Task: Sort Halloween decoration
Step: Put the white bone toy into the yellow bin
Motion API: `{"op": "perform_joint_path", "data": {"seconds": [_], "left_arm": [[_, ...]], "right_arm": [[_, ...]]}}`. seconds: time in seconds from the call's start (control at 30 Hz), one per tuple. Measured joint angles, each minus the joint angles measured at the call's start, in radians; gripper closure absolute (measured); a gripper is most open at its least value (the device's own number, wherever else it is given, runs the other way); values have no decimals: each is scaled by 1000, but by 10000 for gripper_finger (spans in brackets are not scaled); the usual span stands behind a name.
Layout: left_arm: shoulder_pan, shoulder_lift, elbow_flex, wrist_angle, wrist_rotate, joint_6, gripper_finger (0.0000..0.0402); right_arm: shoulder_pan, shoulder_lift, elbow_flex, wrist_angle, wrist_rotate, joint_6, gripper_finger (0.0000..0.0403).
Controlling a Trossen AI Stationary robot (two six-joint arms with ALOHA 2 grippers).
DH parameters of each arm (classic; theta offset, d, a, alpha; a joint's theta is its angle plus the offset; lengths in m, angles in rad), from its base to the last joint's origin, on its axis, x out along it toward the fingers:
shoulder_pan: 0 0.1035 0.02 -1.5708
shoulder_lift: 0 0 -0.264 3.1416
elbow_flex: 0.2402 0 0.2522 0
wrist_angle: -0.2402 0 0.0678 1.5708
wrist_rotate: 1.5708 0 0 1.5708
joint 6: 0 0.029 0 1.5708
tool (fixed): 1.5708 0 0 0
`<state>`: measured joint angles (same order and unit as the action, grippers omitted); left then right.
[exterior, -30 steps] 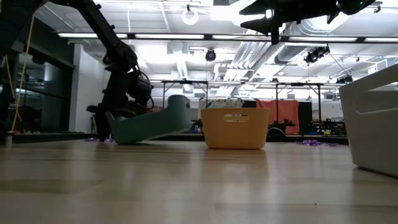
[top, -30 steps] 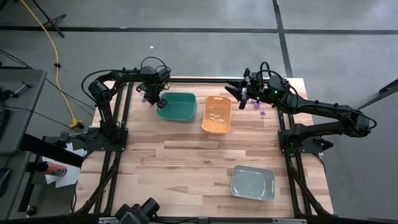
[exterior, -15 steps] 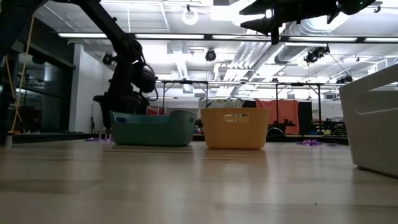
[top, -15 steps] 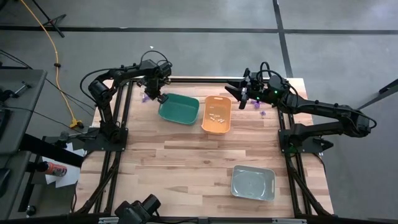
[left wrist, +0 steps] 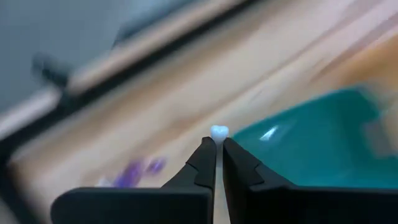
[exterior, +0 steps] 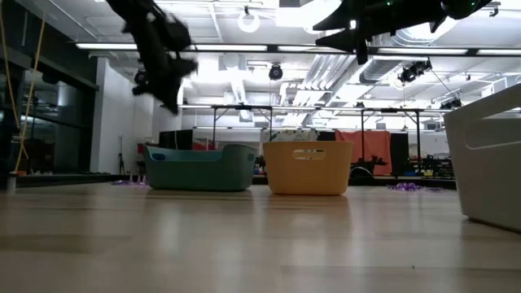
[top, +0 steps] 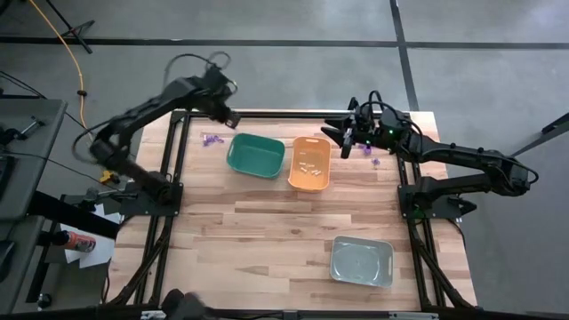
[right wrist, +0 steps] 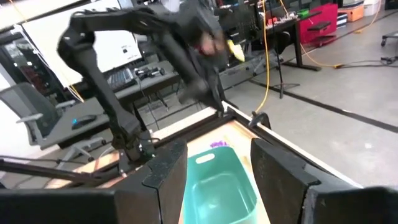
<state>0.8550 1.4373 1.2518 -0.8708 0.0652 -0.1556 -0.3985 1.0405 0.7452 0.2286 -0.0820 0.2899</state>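
A pale wooden table (top: 267,231) stands on a grey floor. From above, a green bin (top: 255,155) and an orange bin (top: 310,164) sit side by side near the far edge, with a grey bin (top: 362,261) well apart near the front. Purple trinkets (top: 210,140) lie on the wood just beside the green bin, and more purple pieces (top: 371,156) lie beyond the orange bin. The left gripper (top: 232,117) hangs above the far edge; the right gripper (top: 342,140) hovers beside the orange bin.

At table level, both grippers sit high above the bins.

From the left wrist, the fingers are clenched on a tiny whitish trinket (left wrist: 218,132) above the green bin.

From the right wrist, the fingers are spread apart, holding nothing.
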Motion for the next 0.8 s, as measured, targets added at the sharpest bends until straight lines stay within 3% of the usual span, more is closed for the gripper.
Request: {"op": "perform_joint_path", "data": {"seconds": [0.23, 0.47, 0.63, 0.8], "left_arm": [[-96, -288, -233, 590, 203, -146, 401], [-320, -320, -423, 1142, 254, -257, 401], [-468, -261, -427, 1287, 256, -122, 401], [-522, -247, -427, 1317, 240, -88, 401]], "right_arm": [[0, 0, 0, 7, 0, -10, 231], [0, 0, 0, 111, -37, -10, 231], [0, 0, 0, 198, -117, -10, 231], [0, 0, 0, 202, -128, -10, 231]]}}
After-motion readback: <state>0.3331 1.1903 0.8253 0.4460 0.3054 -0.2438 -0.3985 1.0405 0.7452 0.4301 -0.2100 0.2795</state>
